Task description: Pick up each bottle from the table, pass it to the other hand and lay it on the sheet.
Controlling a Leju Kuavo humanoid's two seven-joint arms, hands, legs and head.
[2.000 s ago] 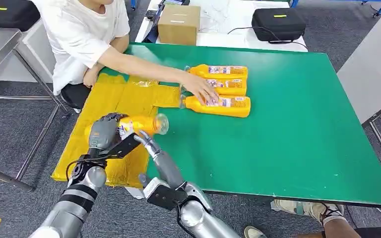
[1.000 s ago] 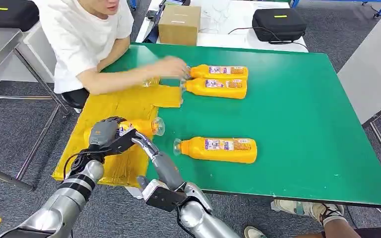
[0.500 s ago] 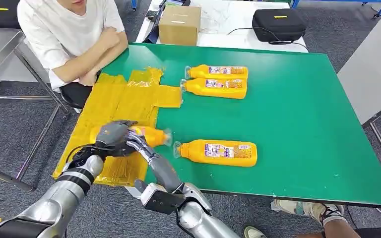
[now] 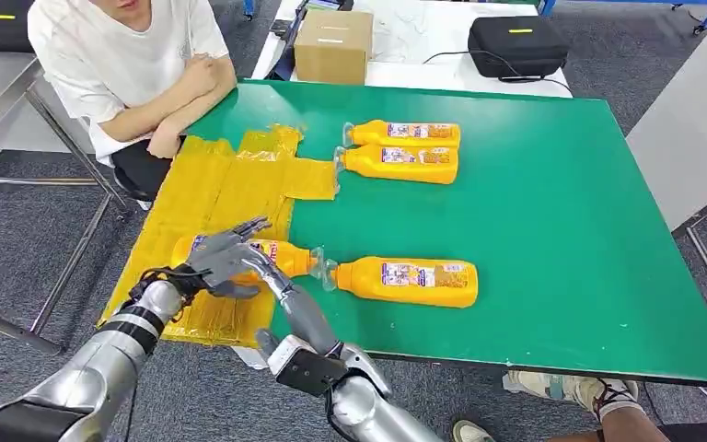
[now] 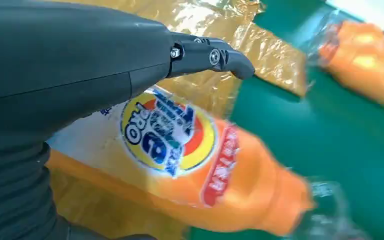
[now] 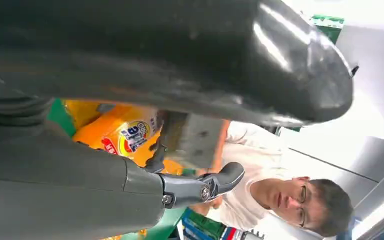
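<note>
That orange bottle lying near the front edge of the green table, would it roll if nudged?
Probably not far: the orange bottle lies on a broad, flattish side. It looks full, so likely heavy for its size. Its glossy plastic may slip in the fingers.

Seated at the green table's (image 4: 552, 212) far-left corner: person in white T-shirt (image 4: 120, 55), arms folded. Beyond the far edge: cardboard box (image 4: 332, 45), two black cases (image 4: 515, 43) (image 4: 17, 23). Grey carpet floor (image 4: 28, 239).

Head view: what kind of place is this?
Likely a robot test lab: a green table with staged orange bottles, black equipment cases behind it, and a seated person watching.
</note>
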